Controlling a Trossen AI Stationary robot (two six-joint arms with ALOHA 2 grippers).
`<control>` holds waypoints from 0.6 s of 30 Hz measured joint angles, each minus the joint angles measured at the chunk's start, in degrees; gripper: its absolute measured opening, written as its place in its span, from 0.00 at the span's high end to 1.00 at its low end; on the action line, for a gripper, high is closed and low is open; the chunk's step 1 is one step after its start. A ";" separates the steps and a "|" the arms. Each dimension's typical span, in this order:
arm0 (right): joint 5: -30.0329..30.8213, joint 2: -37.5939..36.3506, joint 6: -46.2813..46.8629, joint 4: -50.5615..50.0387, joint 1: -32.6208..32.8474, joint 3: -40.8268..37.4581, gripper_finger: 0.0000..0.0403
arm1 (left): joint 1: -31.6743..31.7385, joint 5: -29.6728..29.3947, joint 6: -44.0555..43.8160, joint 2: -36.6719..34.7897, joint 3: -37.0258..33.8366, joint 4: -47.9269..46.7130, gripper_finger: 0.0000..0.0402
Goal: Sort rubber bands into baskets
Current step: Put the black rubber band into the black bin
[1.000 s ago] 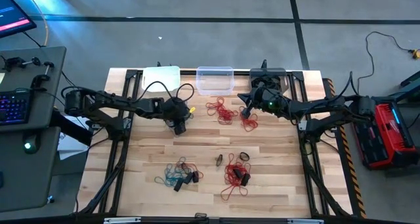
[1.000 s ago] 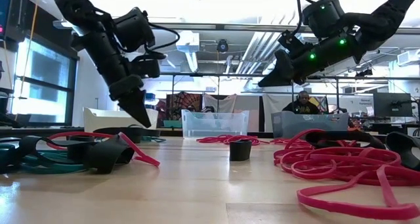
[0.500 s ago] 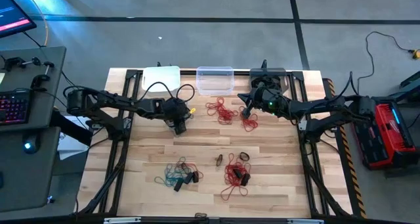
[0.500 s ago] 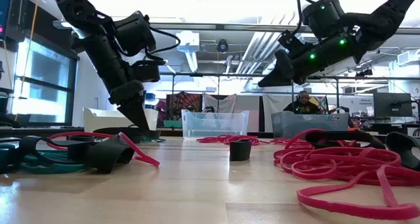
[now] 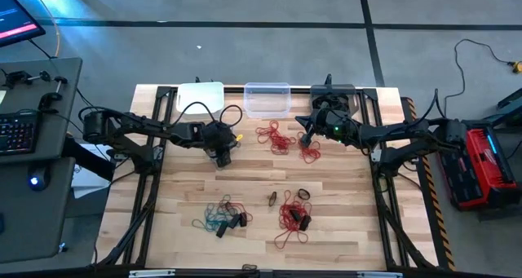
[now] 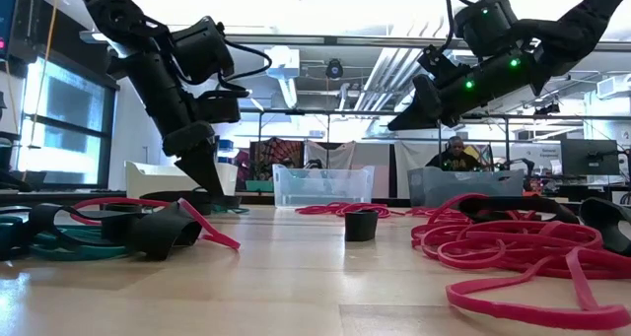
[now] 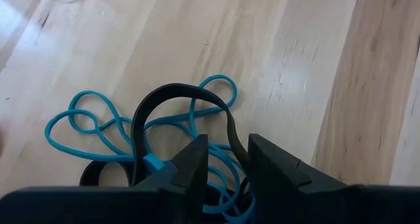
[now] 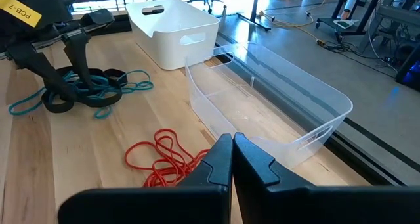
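Observation:
My left gripper (image 5: 223, 157) stands open with its fingertips down in a bunch of teal and black rubber bands (image 7: 125, 129) in front of the white basket (image 5: 201, 93). The clear basket (image 5: 267, 99) and the dark grey basket (image 6: 463, 188) stand beside it along the far edge. My right gripper (image 8: 232, 146) is shut and hangs above the table over red rubber bands (image 5: 310, 153), touching nothing. More red bands (image 5: 276, 136) lie in front of the clear basket. My left gripper comes down slanting from the table's left onto the bunch, which lies flat on the table. A black band (image 7: 231, 129) and teal strands (image 7: 220, 178) run through the gap between its two fingers. I cannot tell whether the fingers touch them.
Nearer the front edge lie a teal and black bunch (image 5: 220, 217) and a red and black bunch (image 5: 294, 217), with a small dark band (image 5: 272, 199) between them. Bare wood lies across the table's middle. A person (image 6: 455, 154) sits in the room beyond the table.

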 joint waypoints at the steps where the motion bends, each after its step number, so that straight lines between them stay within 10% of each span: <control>1: 0.00 0.00 0.02 0.00 0.00 0.00 1.00 | 0.00 0.00 0.26 0.00 0.00 0.00 0.75; 18: -1.67 0.00 0.01 0.00 0.00 0.00 1.00 | 0.10 0.68 0.26 1.70 0.00 0.16 0.75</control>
